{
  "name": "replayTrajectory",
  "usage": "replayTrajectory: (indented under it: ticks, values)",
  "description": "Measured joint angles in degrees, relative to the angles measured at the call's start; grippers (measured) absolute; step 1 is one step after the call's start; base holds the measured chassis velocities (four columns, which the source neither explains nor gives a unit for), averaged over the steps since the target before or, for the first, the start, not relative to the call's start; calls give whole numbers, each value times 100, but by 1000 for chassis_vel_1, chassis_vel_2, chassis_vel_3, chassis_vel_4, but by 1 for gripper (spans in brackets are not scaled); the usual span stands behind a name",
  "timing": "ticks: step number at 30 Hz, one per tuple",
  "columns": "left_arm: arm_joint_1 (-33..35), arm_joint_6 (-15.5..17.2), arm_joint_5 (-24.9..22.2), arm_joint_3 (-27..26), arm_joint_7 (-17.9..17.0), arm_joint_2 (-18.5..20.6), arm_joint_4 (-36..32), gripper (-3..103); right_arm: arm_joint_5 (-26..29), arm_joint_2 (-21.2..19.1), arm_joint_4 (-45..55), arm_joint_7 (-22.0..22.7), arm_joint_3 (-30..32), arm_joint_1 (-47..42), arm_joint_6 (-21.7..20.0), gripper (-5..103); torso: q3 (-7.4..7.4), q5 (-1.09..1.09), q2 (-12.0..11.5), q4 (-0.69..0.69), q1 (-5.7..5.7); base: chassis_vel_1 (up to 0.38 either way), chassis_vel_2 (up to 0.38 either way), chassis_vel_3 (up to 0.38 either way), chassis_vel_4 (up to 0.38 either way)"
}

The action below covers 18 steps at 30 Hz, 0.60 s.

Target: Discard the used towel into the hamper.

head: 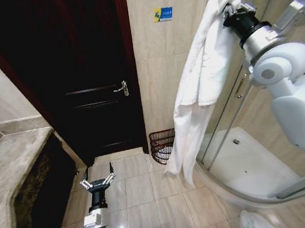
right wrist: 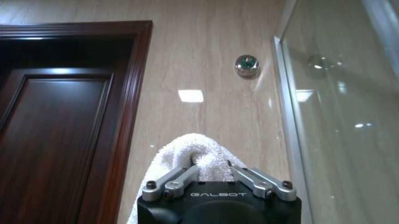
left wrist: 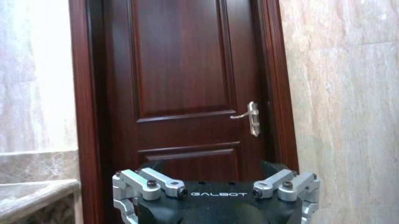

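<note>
Your right gripper is raised high beside the glass shower enclosure, its fingers closed on a white towel; the right wrist view shows the two fingers pinched into a bunched fold of the terry cloth, with the tiled wall and a round chrome fitting beyond it; from the grip the towel hangs in a long drape down the front of the shower glass, its lower end dangling above the floor tiles and just beside the hamper; the hamper, a dark red-brown wire basket, sits on the floor against the tiled wall, between the dark wooden door and the curved edge of the shower tray; the towel's hem overlaps the hamper's right side in the head view, though you cannot tell whether cloth and wire touch; your left gripper is held low over the floor tiles near the stone counter, pointing toward the door, its fingers spread wide and holding nothing; the left wrist view looks straight at the door's panels and its silver lever handle, with the open fingers at the picture's lower edge; a small blue and yellow sticker marks the wall above the hamper.
</note>
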Motion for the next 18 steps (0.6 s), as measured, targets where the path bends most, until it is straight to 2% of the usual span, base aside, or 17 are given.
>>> replayTrajectory:
  ticks: [10,17,18]
  values:
    - [21,134,11,41,24,-65,-65,100,121,-84,223,8,13,-73,3,7,-1,0,0,-1,-3,-112,130,124,-115]
    - [-15,-159,73,-18,-70,-99,103,100,127,-56,334,7,110,-253,109,7,1,0,-2,2,1,-44,96,75,-42]
    - [-12,-170,56,-27,-70,-100,122,100,124,-20,304,4,136,-259,138,7,-1,-1,-1,-2,-1,0,0,0,0]
